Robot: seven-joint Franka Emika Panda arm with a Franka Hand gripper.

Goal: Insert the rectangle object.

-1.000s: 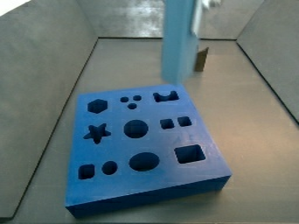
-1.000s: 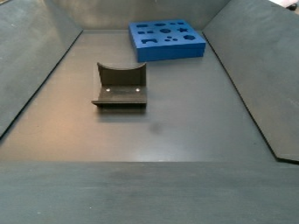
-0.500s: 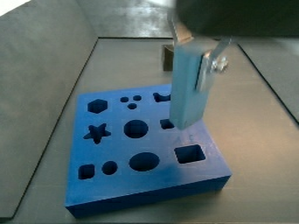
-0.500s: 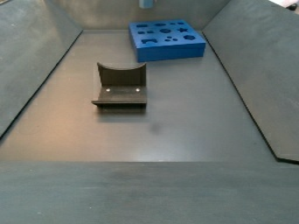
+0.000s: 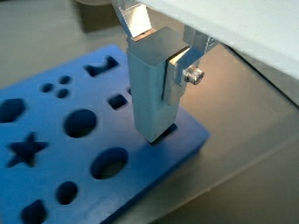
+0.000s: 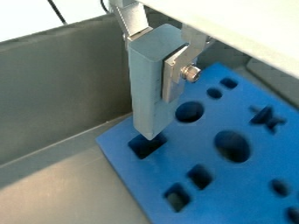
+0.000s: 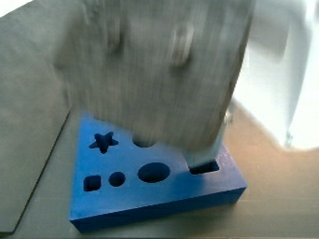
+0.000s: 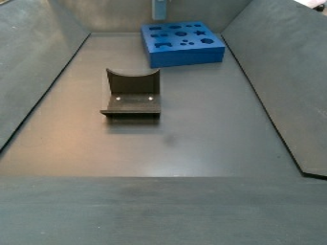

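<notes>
End effector pinching the grey rectangle block upright, long axis vertical, lower end right at the mouth of the rectangular hole near the blue board's corner, so the hole lies straight below

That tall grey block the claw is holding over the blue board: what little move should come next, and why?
Probably a slow, straight push down. In both wrist views the gripper clamps the grey block upright, and its lower end already sits at the mouth of the rectangular hole near the corner of the blue board. It looks lined up, so lowering should seat it.
</notes>
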